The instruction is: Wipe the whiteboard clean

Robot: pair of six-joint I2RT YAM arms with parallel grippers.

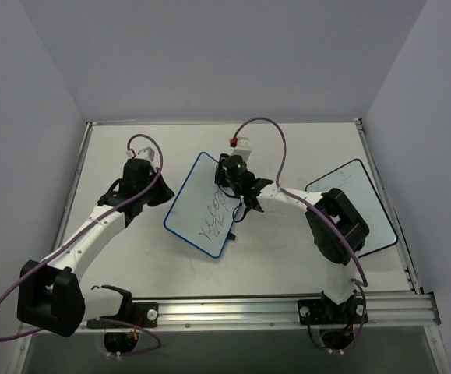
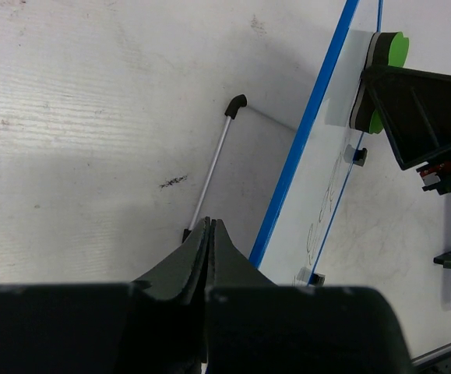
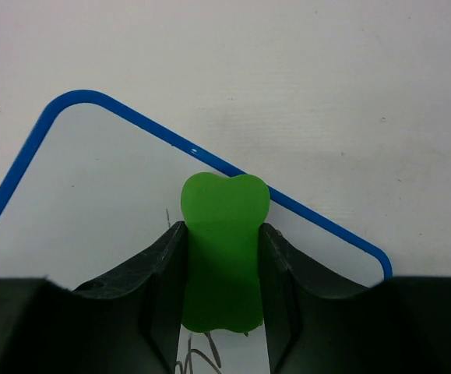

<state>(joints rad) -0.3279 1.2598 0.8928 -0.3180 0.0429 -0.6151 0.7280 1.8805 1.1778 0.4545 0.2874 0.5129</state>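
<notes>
- Currently the whiteboard (image 1: pixel 203 204) is sitting face-up mid-table (image 1: pixel 132 265), between the arms, handwriting toward its near edge; it is looking light, rigid and slick-faced, probably prone to sliding under wiping; bracing at the blue frame seems best
- right gripper (image 3: pixel 223 230) is clamping a green eraser (image 3: pixel 223 265) over the board's far corner
- left gripper (image 2: pixel 209 226) is sitting fully closed, empty, just beside the board's left edge

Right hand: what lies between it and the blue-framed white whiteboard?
A green bone-shaped eraser, gripped in the right hand over the whiteboard; right wrist view shows it.
</notes>
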